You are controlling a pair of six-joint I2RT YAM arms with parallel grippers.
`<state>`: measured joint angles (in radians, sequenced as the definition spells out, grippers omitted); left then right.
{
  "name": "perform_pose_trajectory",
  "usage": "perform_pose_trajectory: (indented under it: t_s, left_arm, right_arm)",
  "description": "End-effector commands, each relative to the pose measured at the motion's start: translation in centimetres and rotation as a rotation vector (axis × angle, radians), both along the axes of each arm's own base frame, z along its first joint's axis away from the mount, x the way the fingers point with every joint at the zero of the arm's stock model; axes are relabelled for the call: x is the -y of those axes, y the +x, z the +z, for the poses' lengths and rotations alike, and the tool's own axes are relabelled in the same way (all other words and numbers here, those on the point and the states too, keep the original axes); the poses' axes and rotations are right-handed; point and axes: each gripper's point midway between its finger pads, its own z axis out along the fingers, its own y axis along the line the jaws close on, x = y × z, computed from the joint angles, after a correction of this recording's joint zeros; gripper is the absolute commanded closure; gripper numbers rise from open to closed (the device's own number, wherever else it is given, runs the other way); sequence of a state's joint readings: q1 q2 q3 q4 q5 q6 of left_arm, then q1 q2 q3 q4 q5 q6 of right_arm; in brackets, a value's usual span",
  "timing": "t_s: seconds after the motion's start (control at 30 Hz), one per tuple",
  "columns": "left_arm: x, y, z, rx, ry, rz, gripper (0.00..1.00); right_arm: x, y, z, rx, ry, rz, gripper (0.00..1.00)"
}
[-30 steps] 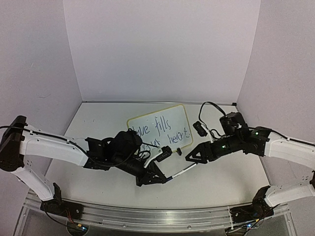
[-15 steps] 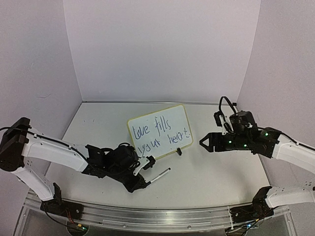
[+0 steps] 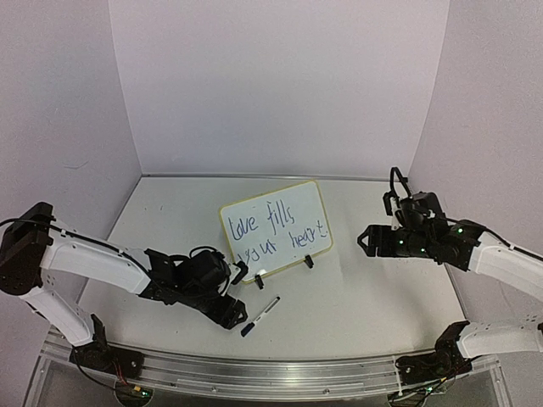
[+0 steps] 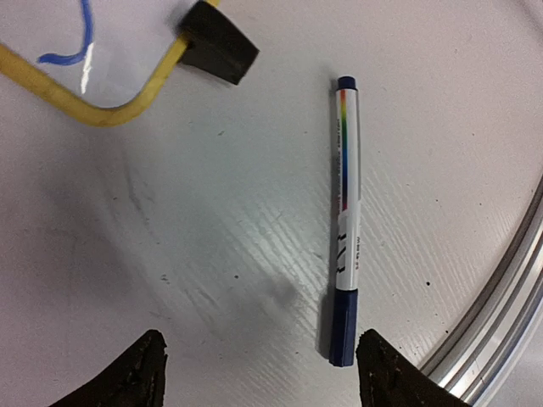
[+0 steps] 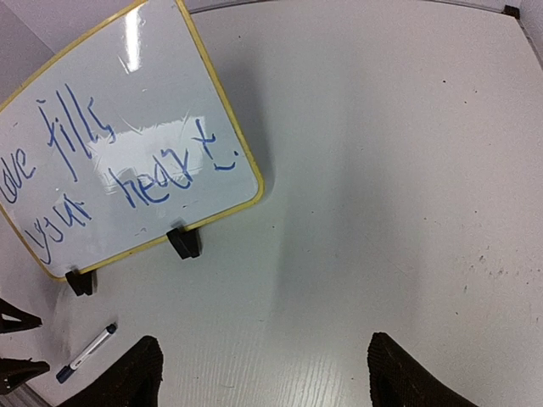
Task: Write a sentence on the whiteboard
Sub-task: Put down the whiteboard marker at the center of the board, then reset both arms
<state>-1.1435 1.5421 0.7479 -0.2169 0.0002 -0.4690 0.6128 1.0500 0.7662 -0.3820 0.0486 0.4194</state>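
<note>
The whiteboard [image 3: 299,203] stands tilted on two black clip feet at mid-table, its pale-yellow rim [image 4: 95,110] at the left wrist view's top left. The blue sentence [image 3: 278,229] fills it in two lines, also readable in the right wrist view as the sentence [image 5: 110,165] on the whiteboard [image 5: 170,102]. A white marker with a blue cap [image 3: 260,315] lies flat on the table just right of my left gripper [image 3: 236,312]. That left gripper [image 4: 263,373] is open and empty, the marker [image 4: 344,220] close to its right finger. My right gripper [image 3: 365,240] hovers open, right of the board.
One black clip foot [image 4: 219,49] sits near the marker's far end. A metal rail [image 4: 492,322] runs along the table's near edge just past the marker. Walls enclose the table on three sides. The marker [image 5: 87,351] shows at the right wrist view's lower left.
My left gripper has opened and let go of the marker, which now lies on the table. My right gripper has drawn back to the right and opened wider.
</note>
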Motion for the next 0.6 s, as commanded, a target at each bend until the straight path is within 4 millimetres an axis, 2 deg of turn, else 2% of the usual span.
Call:
perform_pose_trajectory:
  t_s: [0.0,0.03,0.1,0.13,0.27,0.33,0.4,0.43,0.57]
  left_arm:
    - [-1.9,3.8,3.4,0.066,-0.097,0.141,0.19]
    - [-2.4,4.3,3.5,0.069,-0.098,0.158,0.18]
    - [-3.9,6.3,5.0,0.110,-0.131,0.210,0.14]
    - [-4.1,6.6,5.4,0.120,-0.143,0.214,0.13]
    - [-7.6,10.2,7.2,0.174,-0.171,0.307,0.09]
    - [-9.7,11.9,7.8,0.201,-0.165,0.364,0.08]
    - [-11.7,13.5,8.8,0.220,-0.187,0.409,0.07]
    - [-13.2,14.5,9.2,0.239,-0.189,0.450,0.06]
    - [-18.7,18.6,12.2,0.320,-0.260,0.614,0.05]
  right_arm:
    - [1.6,1.4,0.4,0.037,-0.052,-0.070,0.17]
    - [1.7,1.5,0.4,0.039,-0.057,-0.072,0.17]
    - [2.9,2.2,0.5,0.045,-0.071,-0.106,0.15]
    - [3.2,2.4,0.5,0.045,-0.070,-0.112,0.15]
    - [4.9,3.7,1.2,0.057,-0.021,-0.146,0.15]
    - [5.8,4.3,1.3,0.060,-0.009,-0.167,0.15]
    - [7.6,5.0,1.1,0.061,-0.005,-0.216,0.15]
    - [8.1,5.1,1.0,0.059,0.010,-0.220,0.15]
    - [12.0,5.7,1.8,0.113,0.042,-0.320,0.16]
